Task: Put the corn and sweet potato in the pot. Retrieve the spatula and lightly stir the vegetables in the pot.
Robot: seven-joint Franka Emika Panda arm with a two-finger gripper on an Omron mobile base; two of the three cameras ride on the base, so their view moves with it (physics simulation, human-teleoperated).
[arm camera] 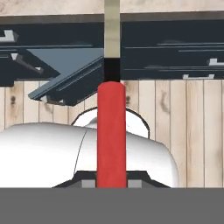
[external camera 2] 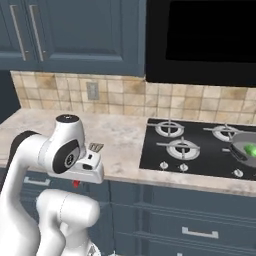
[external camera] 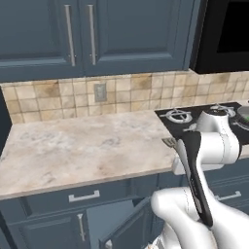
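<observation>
So: spatula [arm camera: 111, 131] is in the claw [arm camera: 111, 186], jaws pinched narrow on the red handle. In the hand view the handle runs straight up from between the tips, w/ the paler shank/head part beyond it at the top of that view. A bit of red also pokes out under the hand in the right base view. Corn [external camera 2: 250, 149] sits as a green shape inside the pot [external camera 2: 239, 145] at the far right of the stove [external camera 2: 195, 145]. Sweet potato: can't tell, nothing orange-brown visible in the pot from here.

Step in hand, as I judge it: carry the spatula over to the pot for the stir. To do it well:
- keep the grip firm but don't re-clamp; handle is thin and could pivot in the jaws
- lift above the tabletop [external camera: 73, 146] edge before swinging right, since the hand is low, at the front edge
- cross the burners w/ clearance over the grates
- come in from above the pot, head down, then small slow circles so the veg isn't flicked out.

Pose: arm folded tight, elbow high and forearm doubled back over the base. Wrist is turned so the hand cam looks down past an open cabinet door [arm camera: 65, 83] at wood floor [arm camera: 192, 131]. Pot is well apart, off to the right.
</observation>
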